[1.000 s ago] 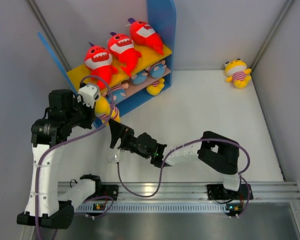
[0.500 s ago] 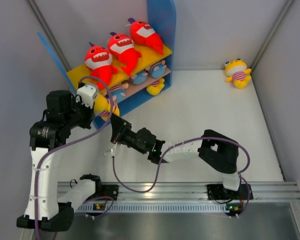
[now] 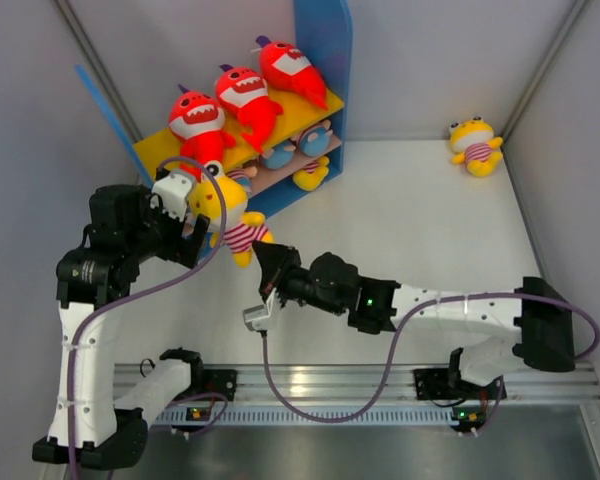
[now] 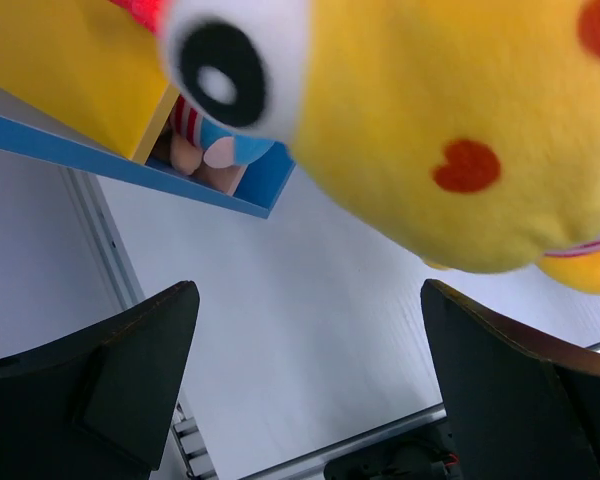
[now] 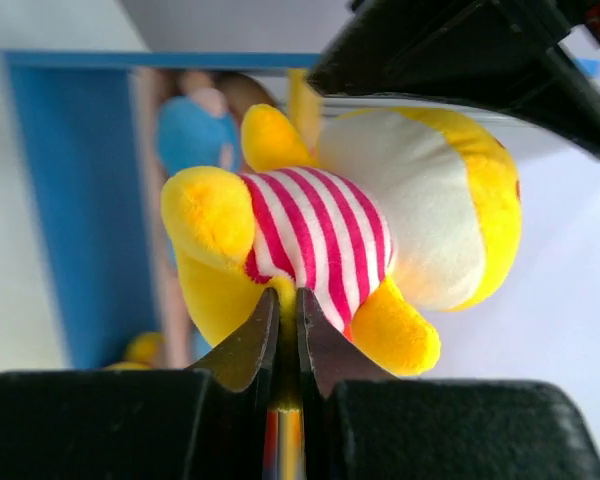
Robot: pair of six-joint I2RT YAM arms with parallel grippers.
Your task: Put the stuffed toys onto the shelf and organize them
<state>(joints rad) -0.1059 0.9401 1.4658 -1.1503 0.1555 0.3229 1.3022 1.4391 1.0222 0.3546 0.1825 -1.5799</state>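
The doll [image 5: 352, 225] is soft and light; your right gripper [image 5: 286, 305] pinches only a fold at its bottom. Your left gripper [image 4: 310, 375] gapes wide beside the head, so take the torso.

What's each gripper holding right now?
Left gripper: open wide, clamping nothing.
Right gripper: closed, pinching the yellow doll at its underside.

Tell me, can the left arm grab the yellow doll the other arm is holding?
Probably yes. The left gripper is open, with the head of the yellow doll right by its fingers and nothing between. The right gripper pinches only its lower end.
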